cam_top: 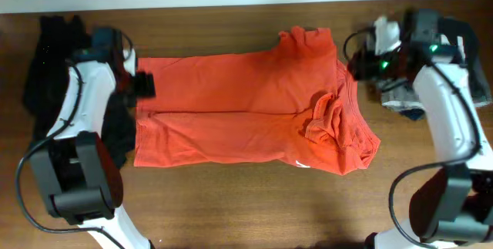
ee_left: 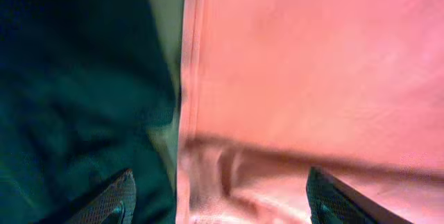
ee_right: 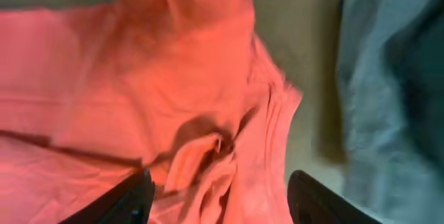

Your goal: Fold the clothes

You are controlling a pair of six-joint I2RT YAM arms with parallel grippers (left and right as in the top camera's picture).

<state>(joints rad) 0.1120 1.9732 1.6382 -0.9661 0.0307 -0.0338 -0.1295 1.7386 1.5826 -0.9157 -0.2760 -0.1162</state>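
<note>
Orange-red T-shirt (cam_top: 246, 114) lies flat across the middle of the desk (cam_top: 231, 203), long axis running from left edge to right edge. A straight fold line runs along its length, roughly midway between the far and near edges. The end toward the right edge is bunched and wrinkled, and a small white mark shows near its near-right corner.

Left gripper (cam_top: 145, 85) sits at the shirt's left hem. In the left wrist view, the left gripper (ee_left: 222, 207) has its fingers (ee_left: 114, 200) spread wide with nothing between them; hem below. Contact with the cloth: cannot tell.

Right gripper (cam_top: 360, 64) sits just beside the shirt's far-right end. In the right wrist view, the right gripper (ee_right: 222, 203) is also spread wide, with nothing held, above rumpled orange cloth (ee_right: 173, 113).

Black garment (cam_top: 42, 64) is heaped at the left edge, partly under the left arm, just beside the shirt hem. Grey garment (cam_top: 400, 99) lies at the right edge, near the shirt; a strip of bare desk (ee_right: 312, 78) lies between them.
</note>
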